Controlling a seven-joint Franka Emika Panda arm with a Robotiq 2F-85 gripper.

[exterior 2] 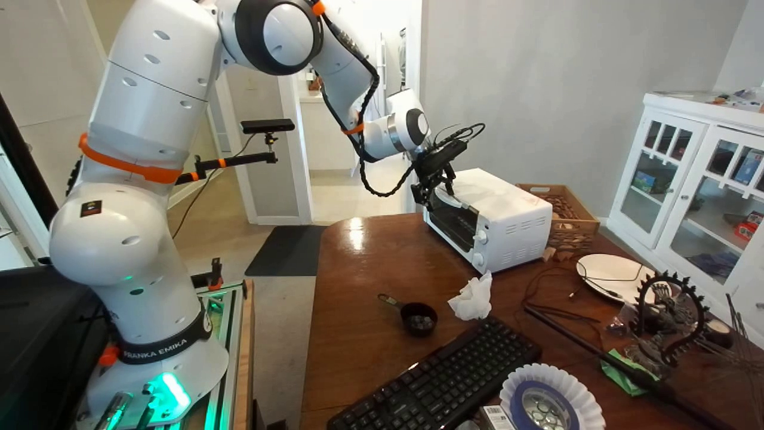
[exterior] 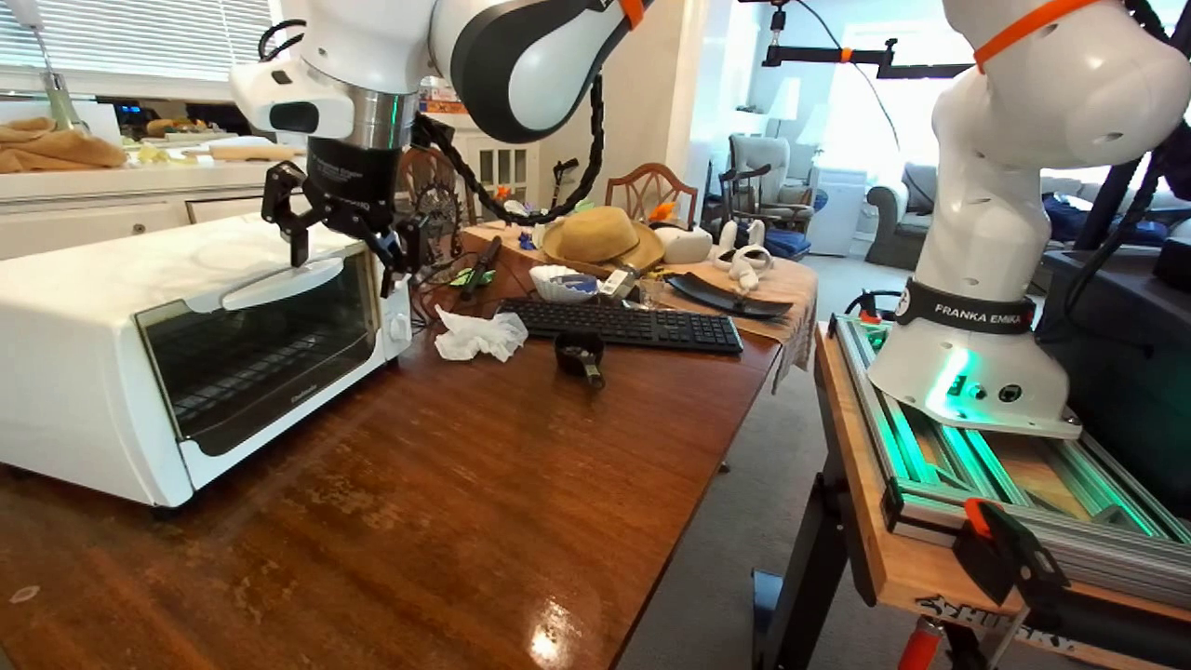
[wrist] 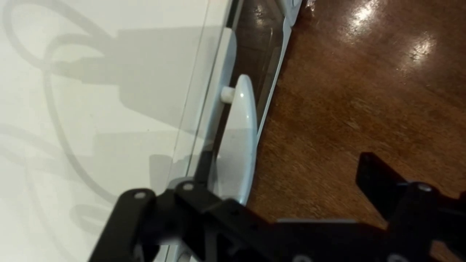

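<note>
- The white handle [wrist: 236, 145] on the toaster oven [wrist: 153, 14] lies within the span of the 2 fingers of the gripper [wrist: 285, 160], well off-centre and close to the inner finger [wrist: 204, 167].
- That inner finger stands at the narrow slot between the handle and the oven door [exterior: 270, 363]; how deep it reaches, I cannot tell.
- The outer finger [wrist: 375, 178] is out in front of the oven, over the wooden table [wrist: 346, 109] and well apart from the handle.
- The handle's long axis follows the oven's top front edge, running up and down the wrist view with a slight lean; a line from finger to finger cuts across it.
- Just 1 arm [exterior 2: 155, 107] is here, and in both exterior views it reaches across to the oven's front.
- The gripper is spread wide and grips nothing; whether the inner finger touches the back of the handle, I cannot tell.
- The door looks shut.
- Beside the oven, well apart from the gripper, lie a crumpled tissue [exterior: 479, 333], a black measuring cup [exterior: 579, 354] and a keyboard [exterior: 633, 326].
</note>
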